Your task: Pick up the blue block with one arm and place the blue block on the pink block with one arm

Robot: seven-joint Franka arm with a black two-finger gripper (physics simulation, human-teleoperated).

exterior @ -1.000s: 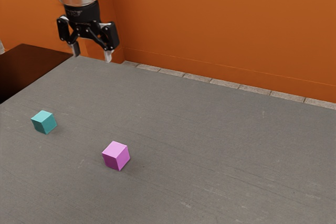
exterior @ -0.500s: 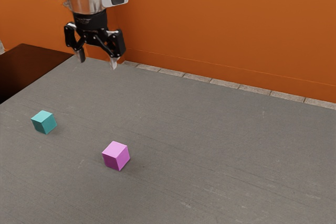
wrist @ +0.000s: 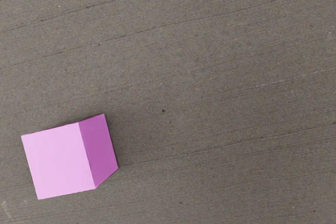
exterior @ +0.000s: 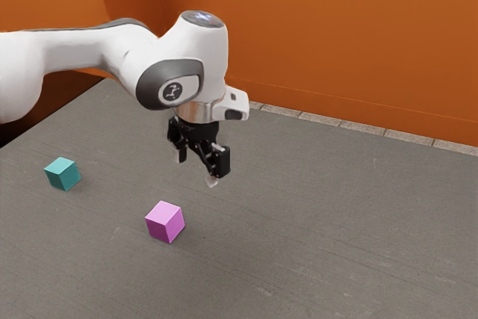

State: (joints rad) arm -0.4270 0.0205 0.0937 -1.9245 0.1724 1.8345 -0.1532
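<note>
The blue-green block [exterior: 62, 173] rests on the grey table [exterior: 336, 214] at the exterior view's left. The pink block [exterior: 164, 221] [wrist: 68, 161] sits nearer the front, to the right of the blue one. My gripper [exterior: 196, 169] hangs open above the table, a little above and behind the pink block and to its right, with nothing between its fingers. It is far to the right of the blue block.
An orange wall [exterior: 358, 35] rises behind the table, with a strip of pale tiles [exterior: 336, 121] along its foot. My white arm [exterior: 89, 57] stretches in from the exterior view's left, above the blue block.
My arm has swung from the table's far left corner forward and to the right, and the gripper has come down toward the pink block. Neither block has moved.
</note>
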